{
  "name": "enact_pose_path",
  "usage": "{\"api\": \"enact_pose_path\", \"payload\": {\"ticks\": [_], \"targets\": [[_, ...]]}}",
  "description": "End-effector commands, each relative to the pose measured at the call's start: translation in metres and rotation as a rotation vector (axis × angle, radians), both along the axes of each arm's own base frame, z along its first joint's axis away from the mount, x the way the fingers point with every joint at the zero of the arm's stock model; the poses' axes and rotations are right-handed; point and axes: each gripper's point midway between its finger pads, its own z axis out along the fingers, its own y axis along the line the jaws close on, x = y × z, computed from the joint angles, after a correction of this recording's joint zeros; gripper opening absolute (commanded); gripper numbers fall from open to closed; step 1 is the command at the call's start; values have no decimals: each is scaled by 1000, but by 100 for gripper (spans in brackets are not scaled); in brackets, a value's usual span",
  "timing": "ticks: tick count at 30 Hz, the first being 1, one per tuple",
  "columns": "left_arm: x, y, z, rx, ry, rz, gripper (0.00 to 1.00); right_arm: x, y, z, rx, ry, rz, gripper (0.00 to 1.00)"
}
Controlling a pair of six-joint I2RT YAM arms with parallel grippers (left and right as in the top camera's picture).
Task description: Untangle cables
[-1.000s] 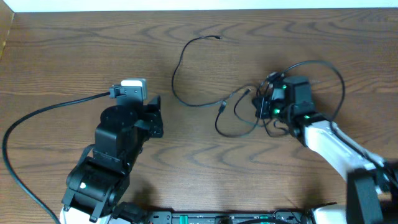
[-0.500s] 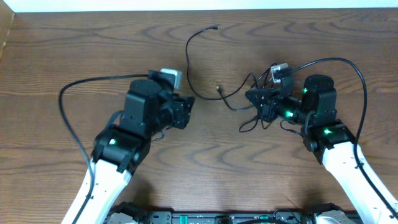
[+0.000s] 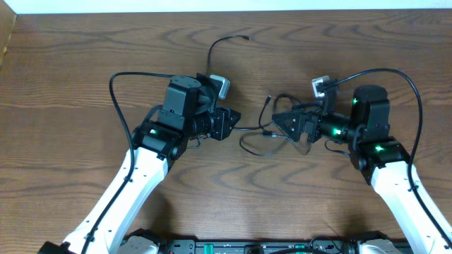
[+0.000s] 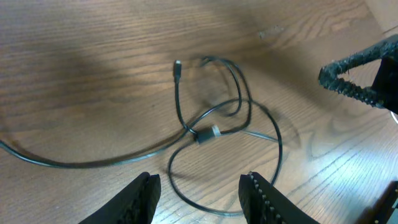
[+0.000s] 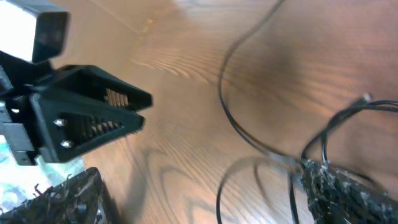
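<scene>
Between the left gripper (image 4: pixel 199 185) and right gripper (image 5: pixel 202 182), both released, lie the tangled cables (image 4: pixel 205 133).

The overhead view is evenly and softly lit, with the wooden table (image 3: pixel 70 56) sharp and only faint, soft-edged shadows on it. In the left wrist view a pale sheen glares on the wood toward 4 o'clock and a dim patch lies toward 10 o'clock, while the fingers (image 4: pixel 140 199) at 6 o'clock look slightly soft. The right wrist view is blurred throughout, with glare toward 10 o'clock and shade toward 2 o'clock.
</scene>
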Motion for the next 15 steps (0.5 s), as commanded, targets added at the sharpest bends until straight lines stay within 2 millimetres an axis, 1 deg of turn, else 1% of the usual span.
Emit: {"api": "enact_pose_path", "payload": {"ticks": [1, 5, 8, 10, 13, 15], "targets": [[1, -2, 9, -14, -31, -23, 46, 9, -17, -10, -94, 5, -91, 99], [1, -2, 11, -16, -37, -23, 46, 12, -43, -38, -229, 91, -226, 99], [1, -2, 11, -16, -37, -23, 46, 10, -55, -51, -299, 130, -284, 99], [1, -2, 11, -17, -37, -23, 46, 11, -69, -62, -368, 162, -354, 99], [0, -2, 11, -18, -34, -23, 46, 15, -85, -72, -418, 201, -456, 99], [0, -3, 11, -26, -24, -15, 46, 19, -92, -77, -440, 214, -496, 99]]}}
